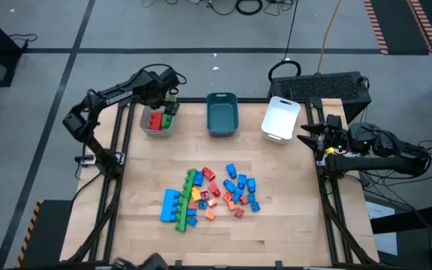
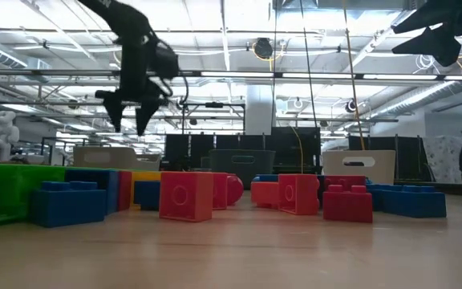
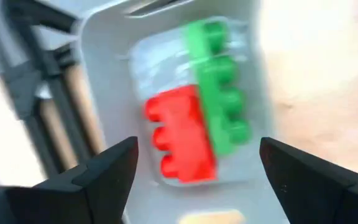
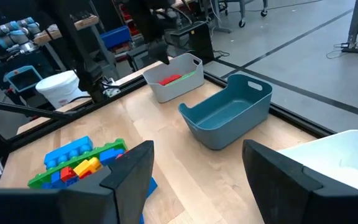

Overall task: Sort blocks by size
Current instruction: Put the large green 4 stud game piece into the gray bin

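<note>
Grey tray (image 1: 158,129) holds red block (image 3: 180,134) and green block (image 3: 219,84); left gripper (image 3: 197,171) above, jaws apart, empty. Right gripper (image 4: 197,165) open beside white tray (image 1: 281,118).

The grey tray (image 1: 157,122) holds a red block (image 3: 180,134) beside a green block (image 3: 221,87), while the middle tray (image 1: 222,114) is teal and the third tray (image 1: 280,118) white. On the pale wood table (image 1: 291,210) lies a mixed pile (image 1: 214,195) of blue, red, orange, yellow and green bricks (blue the most common), with a long green bar (image 1: 187,199) against a blue slab (image 1: 171,205).
</note>
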Motion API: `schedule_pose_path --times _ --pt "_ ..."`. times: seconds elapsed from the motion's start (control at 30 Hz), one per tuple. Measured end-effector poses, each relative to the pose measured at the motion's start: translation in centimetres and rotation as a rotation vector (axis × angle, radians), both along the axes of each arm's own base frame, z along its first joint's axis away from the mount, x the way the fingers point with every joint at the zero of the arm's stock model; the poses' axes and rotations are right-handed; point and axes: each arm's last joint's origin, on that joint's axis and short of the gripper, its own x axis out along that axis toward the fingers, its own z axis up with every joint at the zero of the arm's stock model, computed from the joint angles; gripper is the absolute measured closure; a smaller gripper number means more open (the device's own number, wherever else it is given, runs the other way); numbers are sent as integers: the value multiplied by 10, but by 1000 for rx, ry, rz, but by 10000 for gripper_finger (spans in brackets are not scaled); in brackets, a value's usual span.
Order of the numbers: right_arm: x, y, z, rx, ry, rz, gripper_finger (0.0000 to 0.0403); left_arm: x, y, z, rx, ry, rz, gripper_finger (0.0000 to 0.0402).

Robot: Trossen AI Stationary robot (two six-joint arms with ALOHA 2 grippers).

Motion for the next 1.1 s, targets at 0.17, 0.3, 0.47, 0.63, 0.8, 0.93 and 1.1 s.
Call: schedule_pose_path --times 0.17,0.3,0.47,0.63,0.8,0.93,1.1 --pt "0 0 0 0 0 0 165 26 -64 19 -142 -127 -223 66" --pt "0 0 0 1 0 0 165 38 -123 27 -158 -64 -255 66" --pt "0 0 0 2 0 -1 165 44 -187 28 -137 -43 -161 66" --pt "0 0 0 3 0 -1 165 57 -226 13 -132 -107 -105 65" --pt "0 0 0 7 -2 0 165 77 -240 -12 -123 -115 -108 65" --pt "0 0 0 8 -2 2 165 93 -245 -34 -164 -90 -112 65" --pt "0 0 0 7 -1 3 165 107 -258 -55 -195 -96 -108 65"
